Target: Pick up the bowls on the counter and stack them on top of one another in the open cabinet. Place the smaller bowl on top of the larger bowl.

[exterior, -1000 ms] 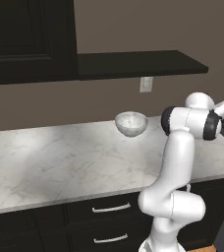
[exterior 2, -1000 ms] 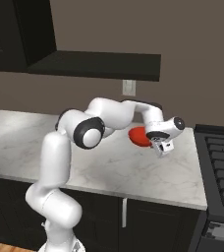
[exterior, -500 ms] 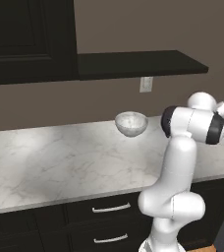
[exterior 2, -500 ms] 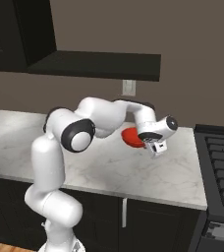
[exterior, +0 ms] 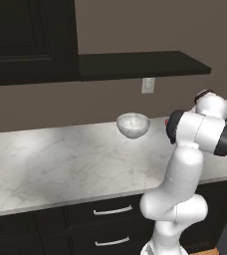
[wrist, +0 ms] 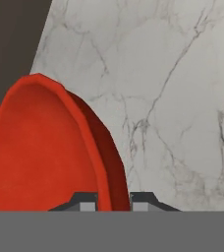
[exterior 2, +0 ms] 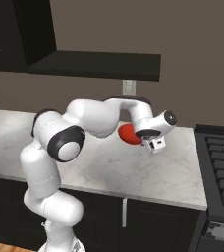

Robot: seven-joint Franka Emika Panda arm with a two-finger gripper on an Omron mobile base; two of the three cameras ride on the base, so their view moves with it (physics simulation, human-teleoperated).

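The gripper (wrist: 113, 202) is clamped on the rim of the small red bowl (wrist: 50, 152), one finger inside and one outside. From the right base view the red bowl (exterior 2: 129, 135) hangs tilted above the worktop (exterior 2: 148, 172) near its back edge, clear of it. The left base view shows the speckled white bowl (exterior: 133, 124) sitting near the back edge beneath the open shelf (exterior: 140, 64). Since the earlier frame the arm has carried the red bowl leftward and higher.

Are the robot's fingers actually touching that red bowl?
Touching. In the hand view the two fingers sit on either side of the red bowl rim, pinching it, with no gap showing.
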